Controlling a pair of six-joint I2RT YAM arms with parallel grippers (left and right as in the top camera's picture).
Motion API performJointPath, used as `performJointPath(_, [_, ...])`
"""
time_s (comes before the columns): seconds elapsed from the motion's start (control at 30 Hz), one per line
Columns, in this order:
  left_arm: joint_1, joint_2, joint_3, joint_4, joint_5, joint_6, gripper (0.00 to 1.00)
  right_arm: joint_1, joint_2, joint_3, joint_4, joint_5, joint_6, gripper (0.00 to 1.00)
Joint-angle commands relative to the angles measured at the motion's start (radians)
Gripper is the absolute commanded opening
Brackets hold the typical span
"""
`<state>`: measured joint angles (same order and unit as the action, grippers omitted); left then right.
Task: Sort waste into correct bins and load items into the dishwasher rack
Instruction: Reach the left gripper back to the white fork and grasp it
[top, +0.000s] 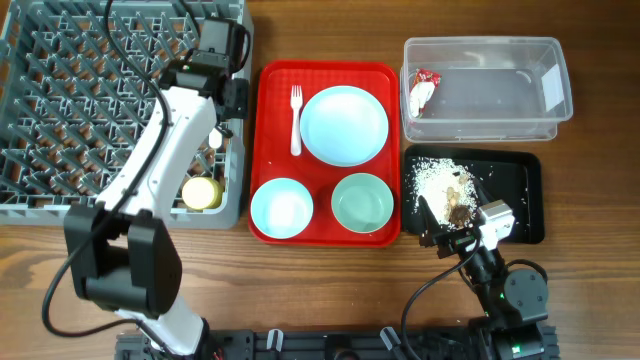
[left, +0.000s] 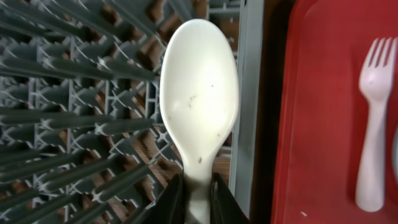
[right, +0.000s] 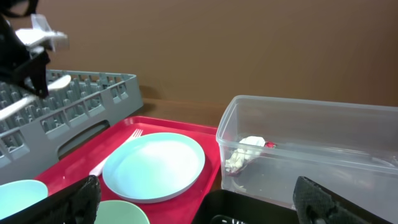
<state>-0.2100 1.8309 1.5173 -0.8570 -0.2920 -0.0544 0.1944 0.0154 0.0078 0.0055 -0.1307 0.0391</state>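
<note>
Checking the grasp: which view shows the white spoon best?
Left wrist: the spoon fills the frame, its handle pinched by the left tool over the rack. Overhead, the arm mostly hides it; right wrist shows a small distant shape.

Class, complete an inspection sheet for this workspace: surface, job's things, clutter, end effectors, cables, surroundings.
Surface: wooden table.
Job's things: spoon held over grey rack; yellow cup in rack; fork, plate, saucer and bowl on red tray; wrapper in clear tub; rice crumbs in black tray.
Clutter: nothing seen.
End effectors: left end effector shut on spoon; right end effector open, at black tray's near edge.
Cables: black cable over rack; another cable by right arm's base.
Surroundings: plain brown wall.
</note>
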Motion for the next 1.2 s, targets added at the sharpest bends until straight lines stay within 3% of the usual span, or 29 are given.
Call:
performJointPath(0.0, [0.019,0.018,-0.01,0.01,0.053,0.009,0.24,-0.006,-0.011,-0.003,0.006,-0.012,-0.013,1.0])
performJointPath(0.03, [0.019,0.017,-0.01,0.012,0.052,0.01,0.3,-0.006,-0.011,-0.003,0.006,-0.012,-0.013,1.0])
performJointPath(0.1, [0.017,0.006,-0.005,-0.006,0.071,-0.003,0.59,-0.006,-0.011,-0.003,0.006,-0.012,-0.013,1.0])
performJointPath(0.2, [-0.001,-0.033,0.008,-0.013,0.18,-0.014,0.68,-0.006,-0.011,-0.003,0.006,-0.012,-0.013,1.0])
performJointPath(0.33, [-0.059,-0.058,0.008,0.022,0.383,-0.017,0.66,-0.006,-0.011,-0.003,0.006,-0.012,-0.013,1.0])
performJointPath(0.43, [-0.107,-0.021,0.005,0.055,0.367,-0.045,0.63,-0.006,-0.011,-0.003,0.006,-0.012,-0.013,1.0])
performJointPath(0.6, [-0.135,0.136,0.005,0.107,0.249,-0.299,0.57,-0.006,-0.011,-0.003,0.006,-0.012,-0.013,1.0])
performJointPath(1.1, [-0.185,0.329,0.005,0.187,0.256,-0.294,0.56,-0.006,-0.011,-0.003,0.006,-0.012,-0.013,1.0])
performJointPath(1.17, [-0.185,0.329,0.005,0.2,0.245,-0.293,0.5,-0.006,-0.011,-0.003,0.006,-0.012,-0.013,1.0])
